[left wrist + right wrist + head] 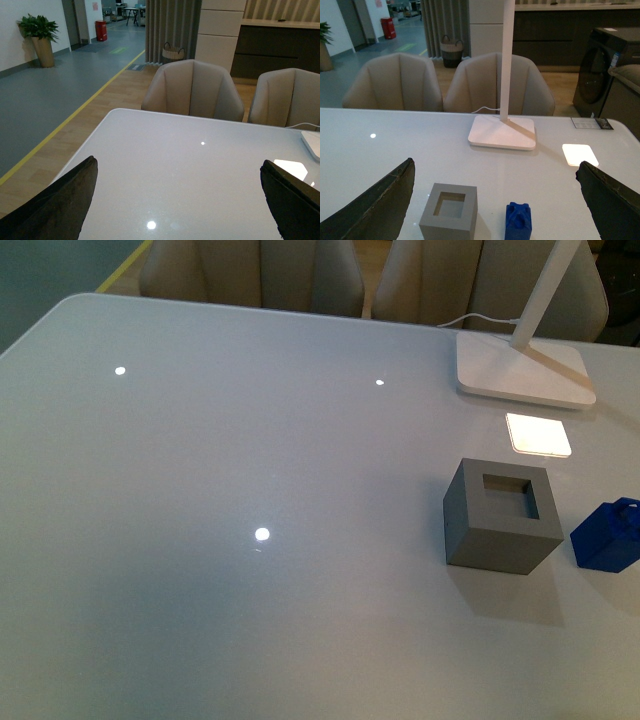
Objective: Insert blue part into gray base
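Note:
The gray base [503, 516] is a dark-gray cube with a square hole in its top, standing on the white table at the right. The blue part [608, 535] lies just right of it, partly cut off by the front view's edge. In the right wrist view the gray base [449, 212] and the blue part [518, 222] stand side by side, apart, between and ahead of the open jaws of my right gripper [495, 202]. My left gripper [182, 200] is open and empty over bare table. Neither arm shows in the front view.
A white lamp foot [524, 368] with its slanted stem stands at the back right, and its cable runs off behind it. A bright light patch [538, 434] lies in front of it. Beige chairs [192, 90] line the table's far edge.

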You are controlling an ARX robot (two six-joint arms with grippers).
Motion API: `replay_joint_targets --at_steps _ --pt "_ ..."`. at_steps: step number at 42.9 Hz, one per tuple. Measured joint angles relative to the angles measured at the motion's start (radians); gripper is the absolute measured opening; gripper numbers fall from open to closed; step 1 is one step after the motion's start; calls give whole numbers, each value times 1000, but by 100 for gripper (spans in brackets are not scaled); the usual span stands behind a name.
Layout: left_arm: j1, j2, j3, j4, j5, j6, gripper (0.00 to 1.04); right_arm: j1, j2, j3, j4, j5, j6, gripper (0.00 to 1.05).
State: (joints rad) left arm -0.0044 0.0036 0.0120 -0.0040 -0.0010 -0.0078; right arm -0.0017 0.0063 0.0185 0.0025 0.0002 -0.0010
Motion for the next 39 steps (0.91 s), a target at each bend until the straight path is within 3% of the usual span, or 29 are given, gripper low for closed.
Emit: replay_joint_targets --at_steps 31,36,39 --pt "0 0 0 0 0 0 97 0 0 0 0 0 0 96" --pt "0 0 0 0 -2 0 97 90 129 88 -209 270 45 96" --pt "0 0 0 0 0 0 97 85 262 161 -255 305 55 96"
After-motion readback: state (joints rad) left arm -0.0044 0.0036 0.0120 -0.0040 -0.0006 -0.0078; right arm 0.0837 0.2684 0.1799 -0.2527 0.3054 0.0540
